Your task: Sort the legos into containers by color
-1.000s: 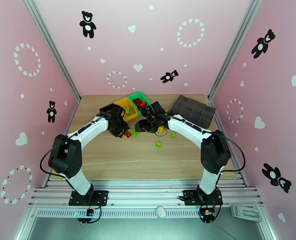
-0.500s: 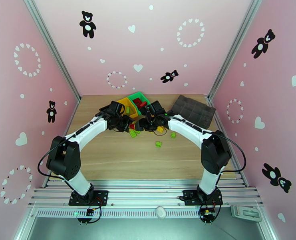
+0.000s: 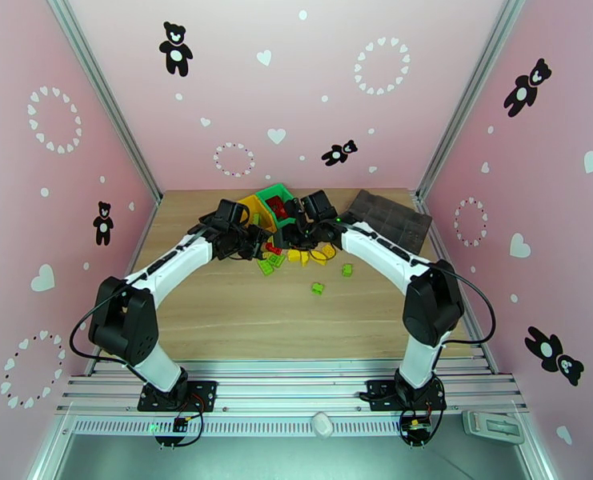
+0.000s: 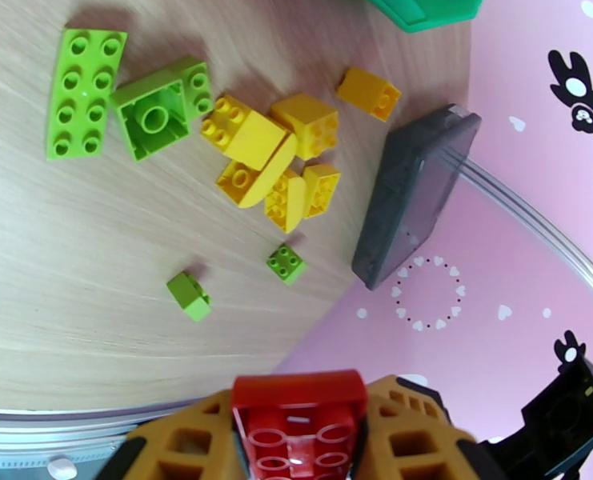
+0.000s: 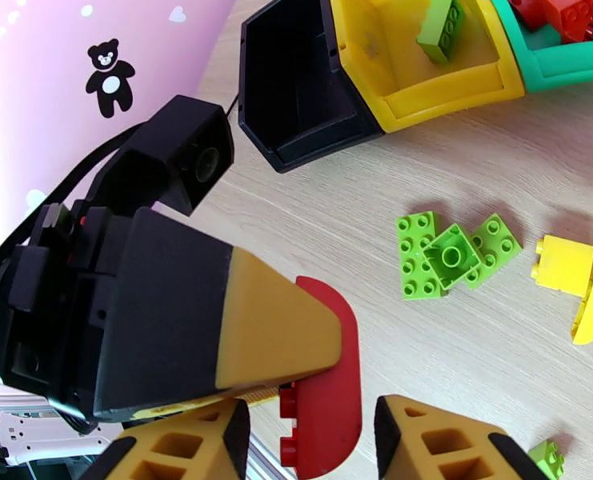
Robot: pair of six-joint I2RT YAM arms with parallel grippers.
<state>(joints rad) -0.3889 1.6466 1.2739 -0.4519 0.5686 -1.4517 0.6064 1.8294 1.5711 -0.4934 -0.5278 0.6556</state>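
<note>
left gripper [image 4: 296, 430] pinches one red brick [image 4: 298, 406] just near the bins [image 5: 424, 106], right gripper [image 5: 312, 450] spread around it; red legos [image 5: 572, 11] sit in the green bin [image 5: 552, 70], yellow legos [image 4: 276, 158] and green legos [image 4: 84, 94] lie unsorted on the table [image 4: 96, 234].

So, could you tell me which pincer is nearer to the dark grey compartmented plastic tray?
Right. The right pincer is left of the dark grey tray, by the loose yellow plastic bricks; the left pincer, gripping a red plastic brick, lies farther left, beyond it.
</note>
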